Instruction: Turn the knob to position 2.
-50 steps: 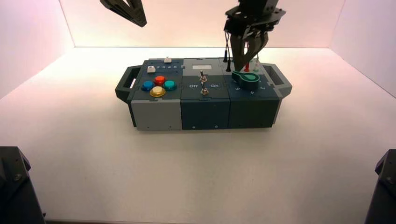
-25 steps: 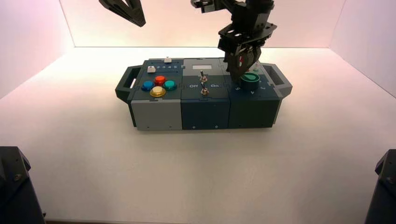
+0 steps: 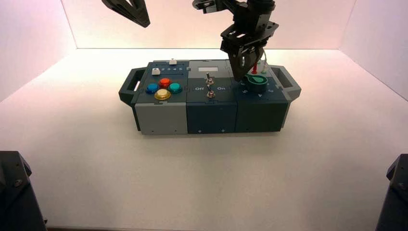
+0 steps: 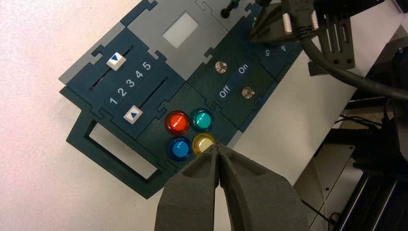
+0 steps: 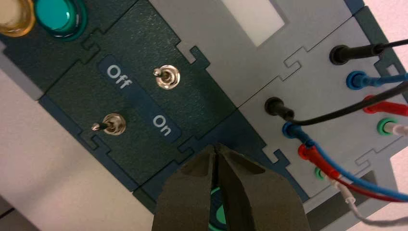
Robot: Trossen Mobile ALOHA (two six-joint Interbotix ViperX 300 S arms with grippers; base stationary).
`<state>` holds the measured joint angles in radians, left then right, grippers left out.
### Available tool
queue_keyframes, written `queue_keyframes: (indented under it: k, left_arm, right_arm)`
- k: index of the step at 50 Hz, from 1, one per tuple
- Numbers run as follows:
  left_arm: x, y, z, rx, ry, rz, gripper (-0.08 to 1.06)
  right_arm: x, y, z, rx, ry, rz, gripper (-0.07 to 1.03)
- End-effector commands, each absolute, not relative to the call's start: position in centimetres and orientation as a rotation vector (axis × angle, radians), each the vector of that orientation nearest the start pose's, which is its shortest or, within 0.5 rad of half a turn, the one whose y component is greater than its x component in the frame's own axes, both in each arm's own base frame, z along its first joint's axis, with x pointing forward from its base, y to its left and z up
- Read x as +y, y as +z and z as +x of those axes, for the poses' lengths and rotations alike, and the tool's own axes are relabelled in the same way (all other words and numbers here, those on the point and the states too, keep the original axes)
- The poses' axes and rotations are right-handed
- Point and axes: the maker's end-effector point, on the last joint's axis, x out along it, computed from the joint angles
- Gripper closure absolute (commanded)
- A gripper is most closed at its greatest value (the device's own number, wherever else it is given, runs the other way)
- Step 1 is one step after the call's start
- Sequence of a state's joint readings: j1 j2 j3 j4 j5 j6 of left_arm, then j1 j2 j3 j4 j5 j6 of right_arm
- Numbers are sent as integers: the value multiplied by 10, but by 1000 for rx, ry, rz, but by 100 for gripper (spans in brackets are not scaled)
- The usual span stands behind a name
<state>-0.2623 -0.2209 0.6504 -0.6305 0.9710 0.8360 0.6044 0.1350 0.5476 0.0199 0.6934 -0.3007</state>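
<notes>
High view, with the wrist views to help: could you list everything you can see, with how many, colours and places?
Box: one, grey and dark teal, table's middle
Round plastic push buttons: four, red, teal, blue, yellow, box's front left
Slider caps: two, white, back left
Metal toggle switches: two, silver, middle
Rectangular window: one, white, back middle
Teardrop-shaped knob: one, green, front right
Wires: several, black, blue, red, white, back right
Handles: two, dark, box's ends
Table: one, pale, beneath
Left end effector: one, black, beyond box's left
Right end effector: one, black, beside knob
</notes>
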Motion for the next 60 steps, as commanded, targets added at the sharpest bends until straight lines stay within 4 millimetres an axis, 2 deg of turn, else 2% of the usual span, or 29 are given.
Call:
queue_keyframes:
  k: [1,37,60]
  left_arm:
    - [-164,175,281,1083,-930,206,100]
    - [-164,176,281,1082,-935,209,101]
    - [-165,176,280,1084,-939,212,100]
  right_arm:
    - [215,63,310,1224,707,-649,98]
    - [203,56,317,1228,686,-742,98]
    - [190,59,322,1258,627,-815,98]
